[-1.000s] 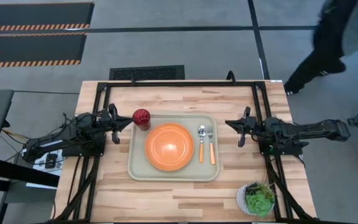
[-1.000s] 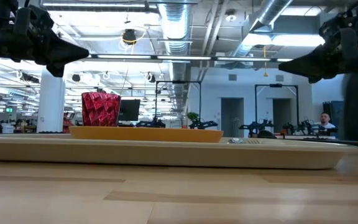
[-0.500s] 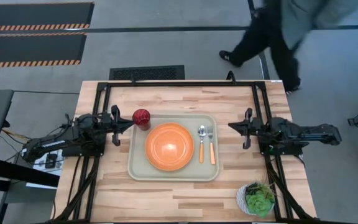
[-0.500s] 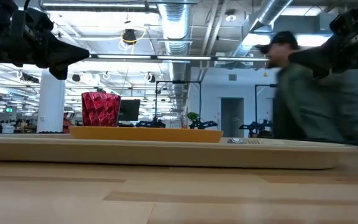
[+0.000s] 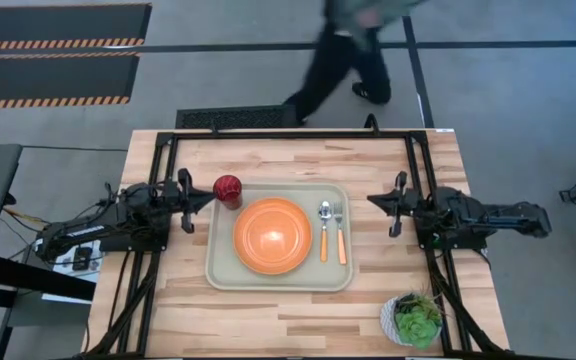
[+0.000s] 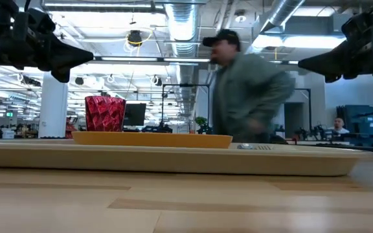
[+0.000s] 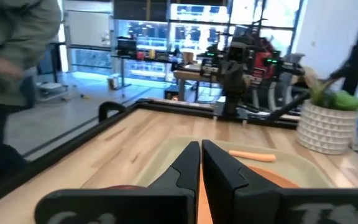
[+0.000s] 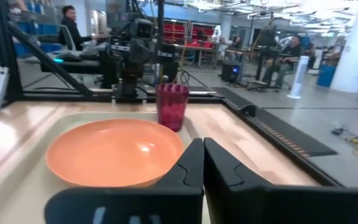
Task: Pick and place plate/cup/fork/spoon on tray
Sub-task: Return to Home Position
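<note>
Tray nearly set, with the cup at its far left corner closest to the left arm.

The tray lies mid-table between both arms; the plate sits at its centre, and the spoon and fork lie side by side on its right part, long axes running across the tray's short side, heads toward the far edge. The cup stands upright at the tray's far left corner; whether it is fully inside the rim I cannot tell. It lies just ahead of the left gripper, whose fingers are pressed together and hold nothing. The right gripper waits raised beside the tray's right edge, fingers likewise together and empty.
</note>
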